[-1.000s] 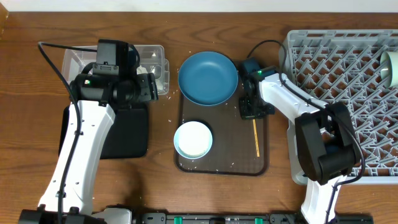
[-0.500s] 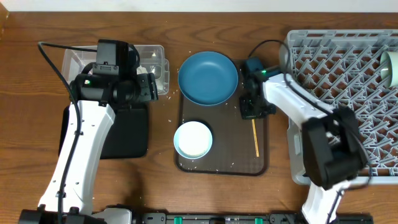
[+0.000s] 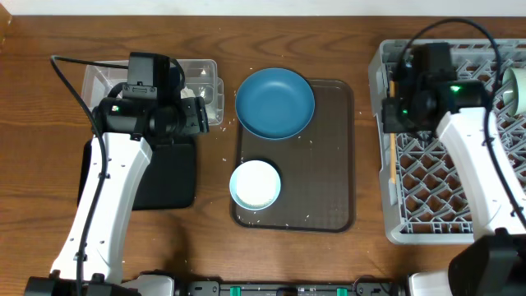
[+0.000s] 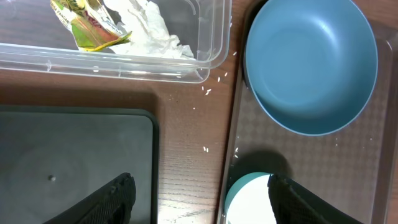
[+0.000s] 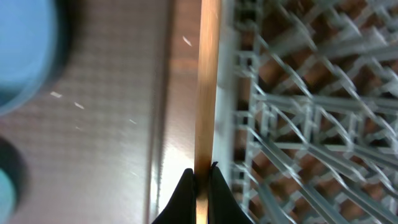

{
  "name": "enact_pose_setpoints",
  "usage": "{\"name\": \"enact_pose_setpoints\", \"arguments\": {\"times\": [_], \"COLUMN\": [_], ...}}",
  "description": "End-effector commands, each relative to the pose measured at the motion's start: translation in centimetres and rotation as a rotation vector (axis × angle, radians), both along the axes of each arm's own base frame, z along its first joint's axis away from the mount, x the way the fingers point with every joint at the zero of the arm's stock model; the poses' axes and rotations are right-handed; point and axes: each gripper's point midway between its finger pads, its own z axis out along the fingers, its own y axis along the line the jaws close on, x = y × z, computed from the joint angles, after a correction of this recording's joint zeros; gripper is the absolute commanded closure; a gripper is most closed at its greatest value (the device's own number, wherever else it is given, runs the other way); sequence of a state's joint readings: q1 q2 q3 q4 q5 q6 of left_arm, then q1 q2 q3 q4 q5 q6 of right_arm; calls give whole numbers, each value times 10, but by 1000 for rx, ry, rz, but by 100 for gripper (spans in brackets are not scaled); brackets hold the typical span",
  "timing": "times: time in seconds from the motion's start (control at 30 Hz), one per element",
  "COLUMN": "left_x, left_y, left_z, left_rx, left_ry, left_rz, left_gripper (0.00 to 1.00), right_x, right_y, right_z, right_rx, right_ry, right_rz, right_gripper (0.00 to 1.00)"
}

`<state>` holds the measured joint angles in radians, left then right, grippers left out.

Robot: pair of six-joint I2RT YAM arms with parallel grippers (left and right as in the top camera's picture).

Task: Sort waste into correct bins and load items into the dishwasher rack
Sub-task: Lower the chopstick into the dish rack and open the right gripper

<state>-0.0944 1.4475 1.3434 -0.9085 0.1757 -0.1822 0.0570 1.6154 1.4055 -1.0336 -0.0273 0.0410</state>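
Note:
My right gripper [image 3: 395,115] [image 5: 202,180] is shut on the thin wooden chopstick [image 3: 394,161] [image 5: 207,81], which hangs along the left rim of the grey dishwasher rack [image 3: 460,140] [image 5: 298,93]. My left gripper [image 3: 194,115] [image 4: 205,205] is open and holds nothing, over the wood between the black tray [image 3: 164,173] [image 4: 74,155] and the brown tray. The clear tub [image 3: 201,72] [image 4: 211,56] holds crumpled tissue [image 4: 149,28] and a yellow-green wrapper [image 4: 93,25]. The dark blue plate [image 3: 275,103] [image 4: 311,62] and the pale white-blue bowl [image 3: 256,183] [image 4: 249,199] sit on the brown tray.
The brown serving tray [image 3: 329,164] [image 5: 106,112] lies between the arms. Rice grains [image 4: 208,91] are scattered on the wood by the tub and on the brown tray. A pale round item [image 3: 516,89] sits at the rack's right edge.
My right arm has lifted the chopstick off the brown tray and carried it right, to the rack's left rim. The left arm has not moved.

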Motion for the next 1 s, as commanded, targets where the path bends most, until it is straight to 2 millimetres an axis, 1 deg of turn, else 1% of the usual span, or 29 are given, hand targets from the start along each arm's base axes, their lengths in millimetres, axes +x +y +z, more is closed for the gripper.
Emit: {"name": "enact_pose_setpoints", "arguments": {"times": [0.0, 0.17, 0.27, 0.3, 0.33, 0.43, 0.53, 0.67, 0.77, 0.97], "left_x": [1, 1, 1, 1, 1, 1, 1, 1, 1, -1], "left_y": [2, 2, 2, 2, 2, 2, 2, 2, 2, 2], "left_z": [-1, -1, -1, -1, -1, -1, -1, -1, -1, -2], "left_rx": [14, 14, 14, 14, 14, 14, 14, 14, 14, 15], "left_ry": [0, 0, 0, 0, 0, 0, 0, 0, 0, 7], "left_rz": [1, 1, 1, 1, 1, 1, 1, 1, 1, 1], "left_gripper": [29, 29, 29, 29, 29, 29, 29, 29, 29, 29], "right_x": [-2, -8, -9, -8, -7, -3, -3, -3, -2, 2], "right_y": [-19, -37, -39, -39, -39, -40, -40, -40, -40, -37], "right_z": [-10, -26, -35, -38, -41, -47, -49, -48, -48, -47], "right_rx": [-26, -40, -41, -41, -41, -41, -41, -44, -43, -33], "right_ry": [39, 112, 143, 148, 150, 157, 160, 158, 158, 138], "right_rz": [11, -35, -40, -40, -40, -40, -40, -41, -41, -39], "right_gripper": [99, 99, 98, 96, 91, 73, 66, 53, 49, 45]}}
